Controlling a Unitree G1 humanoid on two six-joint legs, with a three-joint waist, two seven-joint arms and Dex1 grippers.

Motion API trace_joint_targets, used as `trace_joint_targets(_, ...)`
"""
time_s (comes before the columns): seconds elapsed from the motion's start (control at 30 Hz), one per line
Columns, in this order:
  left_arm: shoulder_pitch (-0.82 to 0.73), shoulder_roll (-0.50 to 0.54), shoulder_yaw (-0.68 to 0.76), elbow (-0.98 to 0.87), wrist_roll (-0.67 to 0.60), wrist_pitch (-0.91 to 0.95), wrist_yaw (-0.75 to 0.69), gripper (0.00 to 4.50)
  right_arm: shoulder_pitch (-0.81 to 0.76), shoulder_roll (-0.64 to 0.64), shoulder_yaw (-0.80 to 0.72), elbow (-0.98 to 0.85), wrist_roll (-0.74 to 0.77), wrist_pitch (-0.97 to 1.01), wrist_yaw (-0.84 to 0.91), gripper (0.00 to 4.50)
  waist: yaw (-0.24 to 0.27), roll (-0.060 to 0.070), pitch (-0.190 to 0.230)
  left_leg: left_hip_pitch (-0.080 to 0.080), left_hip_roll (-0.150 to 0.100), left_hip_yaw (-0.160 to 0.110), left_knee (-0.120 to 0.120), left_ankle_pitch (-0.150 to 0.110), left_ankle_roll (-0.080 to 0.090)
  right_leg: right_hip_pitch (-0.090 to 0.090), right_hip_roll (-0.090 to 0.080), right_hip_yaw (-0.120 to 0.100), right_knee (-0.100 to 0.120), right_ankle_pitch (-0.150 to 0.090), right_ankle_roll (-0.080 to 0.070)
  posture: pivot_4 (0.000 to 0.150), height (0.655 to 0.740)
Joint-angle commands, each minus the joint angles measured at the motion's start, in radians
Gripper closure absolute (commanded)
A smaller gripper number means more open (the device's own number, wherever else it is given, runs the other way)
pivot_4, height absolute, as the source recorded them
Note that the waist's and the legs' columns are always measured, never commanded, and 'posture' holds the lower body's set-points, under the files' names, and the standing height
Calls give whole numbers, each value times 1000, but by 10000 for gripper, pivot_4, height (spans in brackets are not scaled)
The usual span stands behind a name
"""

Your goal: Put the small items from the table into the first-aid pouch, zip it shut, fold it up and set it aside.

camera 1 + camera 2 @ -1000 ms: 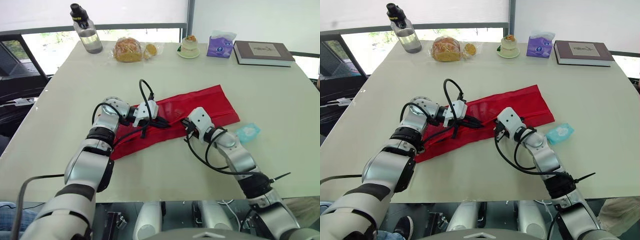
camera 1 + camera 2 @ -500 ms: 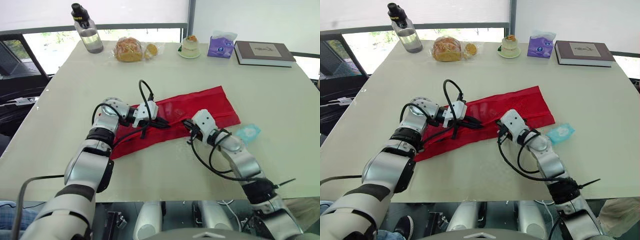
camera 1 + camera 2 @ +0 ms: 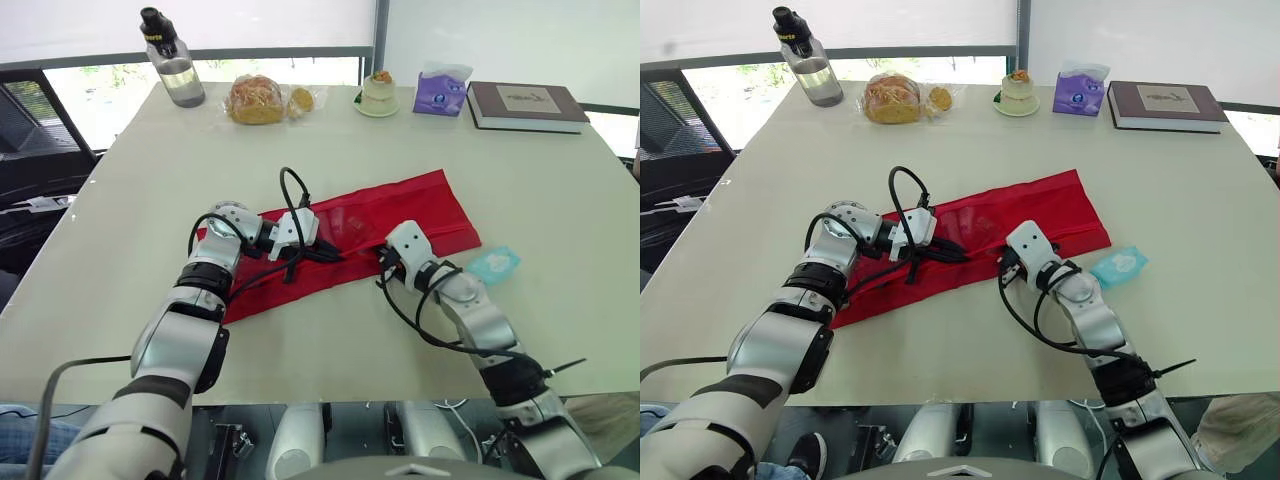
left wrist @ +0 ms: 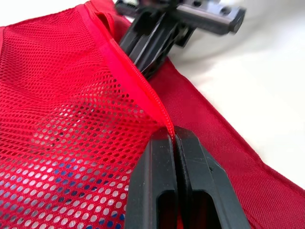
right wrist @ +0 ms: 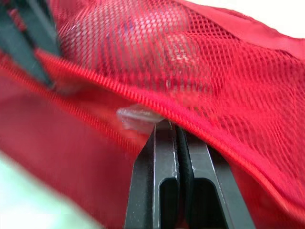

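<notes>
The red pouch (image 3: 400,215) is lying slantwise on the table (image 3: 300,140), its zip (image 4: 143,86) running along the long axis. The left hand (image 3: 328,253) is clamping shut on the zip. The right hand (image 3: 384,264) is facing it from close by along that line and pinching together on the zip at the silver pull tab (image 5: 136,116).

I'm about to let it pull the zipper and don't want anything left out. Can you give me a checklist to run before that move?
1. Left gripper anchoring the first-aid pouch: ok, shut on its zipper edge.
2. Right gripper holding the zipper pull: cannot tell; shut at the zipper, pull beside its tips.
3. All small items inside: not ok; light blue packet lies on the table beside the pouch.
4. Pouch lying unfolded on table: ok.
</notes>
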Motion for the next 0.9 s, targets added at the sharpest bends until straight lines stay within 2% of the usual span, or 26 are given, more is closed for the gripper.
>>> trace_joint_targets(0.03, 8, -7, -2, -47, -17, 8, -64, 45000, -55, 35, -14, 56, -6, -58, -40, 43653, 0, 0, 0, 0, 0, 0, 0, 0, 0, 0, 0, 0, 0, 0, 0, 1500, 7400)
trace_joint_targets(0.2, 18, -6, -6, -58, -17, 13, -63, 45000, -102, 71, -25, 127, -6, -110, -66, 43653, -1, 0, 0, 0, 0, 0, 0, 0, 0, 0, 0, 0, 0, 0, 0, 1500, 7400)
trace_joint_targets(0.37, 19, -4, -4, -57, -17, 14, -60, 45000, -78, 76, -31, 103, 5, -126, -64, 43653, -1, 0, 0, 0, 0, 0, 0, 0, 0, 0, 0, 0, 0, 0, 0, 1500, 7400)
trace_joint_targets(0.57, 11, 14, 4, -35, -10, 8, -52, 45000, 36, 8, -53, -66, 49, -70, -1, 43653, 1, 0, 0, 0, 0, 0, 0, 0, 0, 0, 0, 0, 0, 0, 0, 1500, 7400)
trace_joint_targets(0.73, -15, 36, 3, -1, -9, -6, -63, 45000, 151, -85, -99, -259, 146, 15, 93, 43653, 2, 0, 0, 0, 0, 0, 0, 0, 0, 0, 0, 0, 0, 0, 0, 1500, 7400)
trace_joint_targets(0.9, -30, 96, -87, -11, -100, 3, -67, 45000, 239, -166, -161, -392, 244, 32, 166, 43653, -2, 0, 0, 0, 0, 0, 0, 0, 0, 0, 0, 0, 0, 0, 0, 1500, 7400)
